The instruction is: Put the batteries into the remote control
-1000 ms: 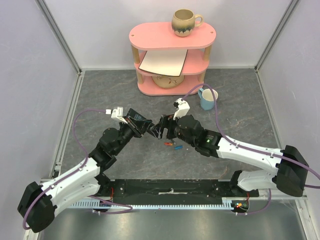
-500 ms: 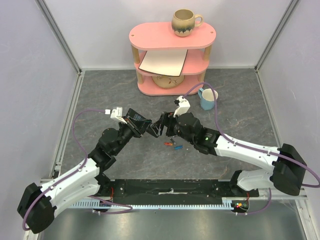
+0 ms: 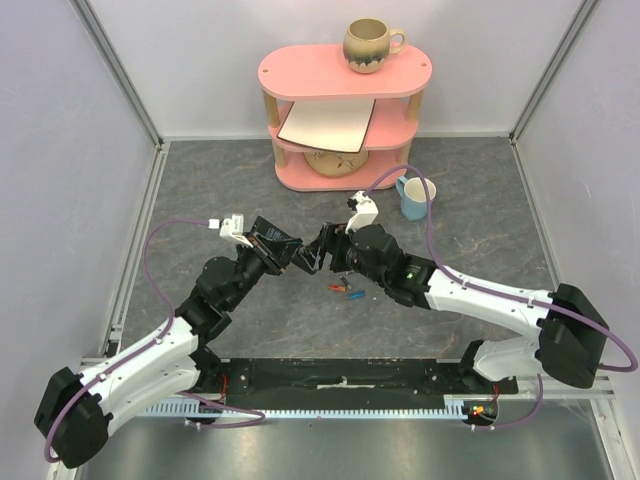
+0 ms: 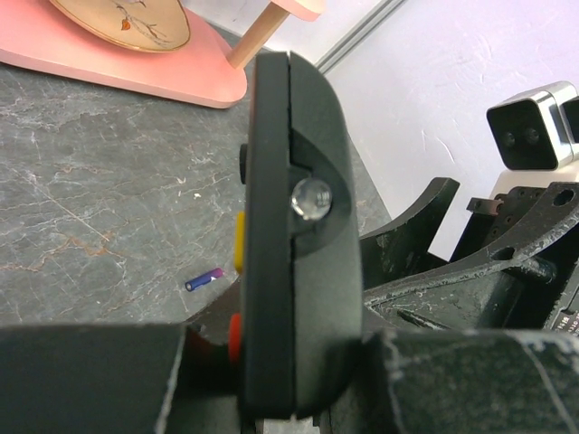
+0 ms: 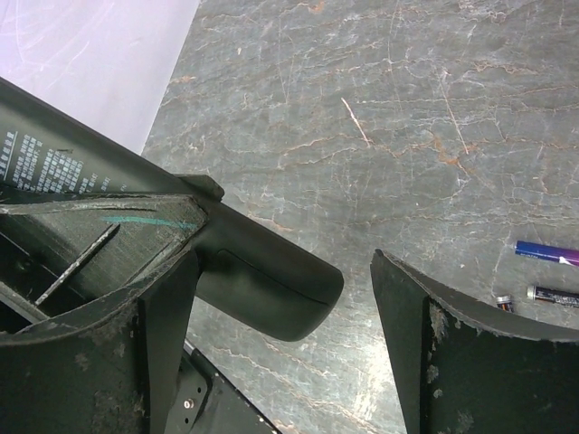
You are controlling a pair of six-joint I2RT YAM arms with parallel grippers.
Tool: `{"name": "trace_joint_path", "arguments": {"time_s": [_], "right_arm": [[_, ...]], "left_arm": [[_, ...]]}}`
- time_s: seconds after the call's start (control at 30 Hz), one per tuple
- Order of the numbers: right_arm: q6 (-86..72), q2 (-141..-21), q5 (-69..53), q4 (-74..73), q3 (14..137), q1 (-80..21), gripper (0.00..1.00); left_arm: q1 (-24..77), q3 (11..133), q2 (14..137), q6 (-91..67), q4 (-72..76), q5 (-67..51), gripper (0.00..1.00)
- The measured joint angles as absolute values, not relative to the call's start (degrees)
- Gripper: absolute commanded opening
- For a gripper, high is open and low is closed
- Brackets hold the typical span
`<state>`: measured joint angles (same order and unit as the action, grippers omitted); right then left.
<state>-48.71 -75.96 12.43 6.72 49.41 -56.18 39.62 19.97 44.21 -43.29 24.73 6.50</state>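
Remote control [image 4: 288, 271] — left gripper [image 3: 284, 252] clamps it aloft.

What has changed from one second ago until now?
The open right tool moved slightly left, closer around the end of the slim black remote control. Nothing was gripped or released. The left tool stays shut on the remote, and the small coloured batteries lie unmoved.

Desk [image 3: 480, 200]: grey marbled top. Standing on it:
- pink shelf [image 3: 300, 72], three tiers, far middle
- light-blue mug [image 3: 414, 198], just right of the shelf's foot
- batteries [image 3: 346, 291], loose, grouped near the middle

The shelf holds a brown mug [image 3: 368, 45] on top, a white board [image 3: 325, 125] on the middle tier and a patterned dish [image 3: 335, 162] on the bottom tier.
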Motion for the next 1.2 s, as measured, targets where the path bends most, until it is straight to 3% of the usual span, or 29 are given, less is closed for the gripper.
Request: {"name": "trace_joint_path", "arguments": {"time_s": [0.63,1.2], "right_arm": [[-51.6,-78.4,10.3,5.9,51.2,-55.6,0.72],[-52.1,-77.6,10.3,4.3,51.5,-55.6,0.75]], "left_arm": [[39.6,19.9,43.7,-40.4,24.0,8.7,0.02],[39.7,19.9,42.7,-38.8,23.6,9.4,0.02]]}}
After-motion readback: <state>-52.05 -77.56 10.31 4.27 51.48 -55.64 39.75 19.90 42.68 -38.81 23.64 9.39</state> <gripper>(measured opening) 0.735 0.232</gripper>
